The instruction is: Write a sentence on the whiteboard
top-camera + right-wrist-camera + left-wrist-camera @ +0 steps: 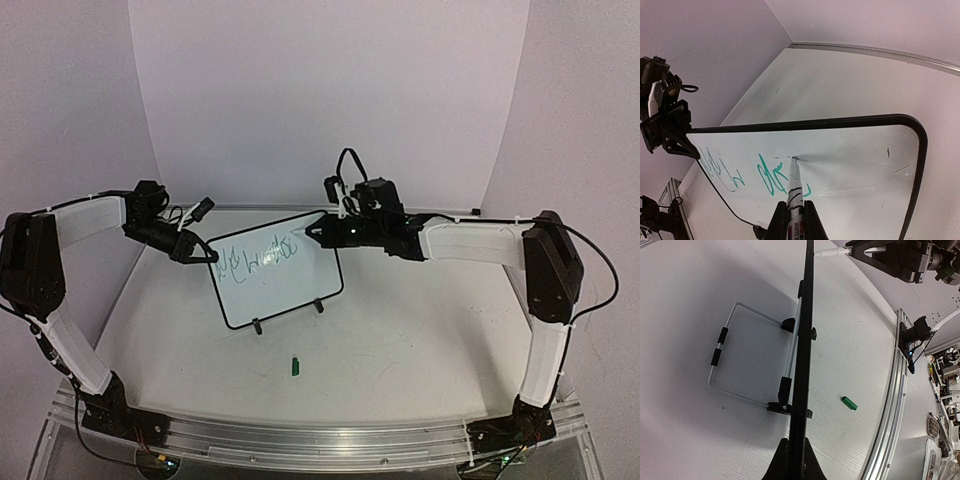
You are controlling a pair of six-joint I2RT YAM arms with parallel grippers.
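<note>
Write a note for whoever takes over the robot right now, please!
Left gripper: jaws shut on the left edge of the small black-framed white whiteboard, steadying it.
Right gripper: jaws shut on the white-barrelled marker, tip at the board just right of the last letters.
Done: green handwritten scrawl across the board's upper part.
Left: finish the sentence; the lower board is blank. The small green cap lies on the white table in front.

whiteboard (285, 292) | small rectangular glossy white board, rounded corners, thin black frame | stands upright on two small black feet, mid-tabletop, written face toward the near edge, right end farther back | sentence (258, 257) | thin slanted green marker scrawl across the board's upper part
</note>
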